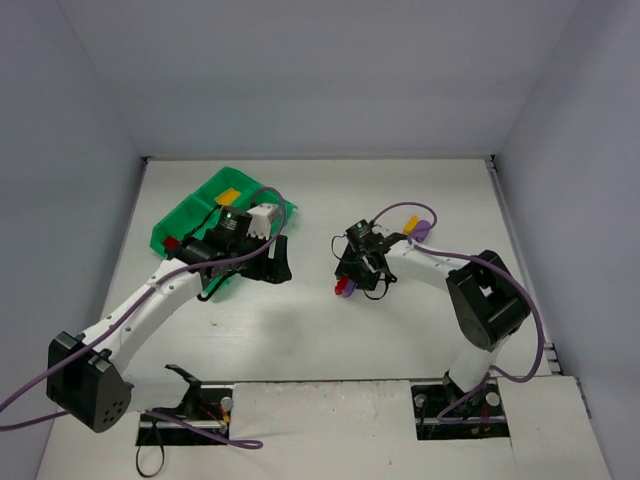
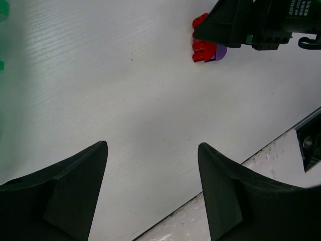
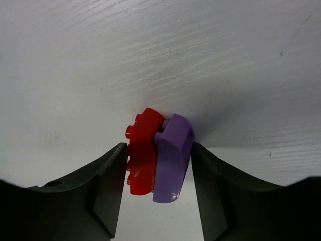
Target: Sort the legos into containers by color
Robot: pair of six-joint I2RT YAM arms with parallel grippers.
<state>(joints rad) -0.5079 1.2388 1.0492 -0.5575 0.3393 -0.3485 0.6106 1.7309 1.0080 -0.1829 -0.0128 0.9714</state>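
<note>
A red lego [image 3: 143,155] and a purple lego [image 3: 171,160] are stuck together on the white table, standing on edge. My right gripper [image 3: 158,148] is shut on the pair, one finger on the red studs and the other on the purple side. From above, the pair [image 1: 345,288] peeks out under that gripper [image 1: 352,275]. The green tray [image 1: 180,222] of containers lies at the back left with a yellow lego [image 1: 227,196] and a red one [image 1: 171,243] showing in it. My left gripper [image 2: 153,145] hangs open over bare table beside the tray [image 1: 272,258].
A yellow lego [image 1: 411,221] and a purple lego [image 1: 421,230] lie behind the right arm. The left arm covers part of the tray. The left wrist view catches the right gripper body [image 2: 256,20] at top right and the table's near edge [image 2: 281,135].
</note>
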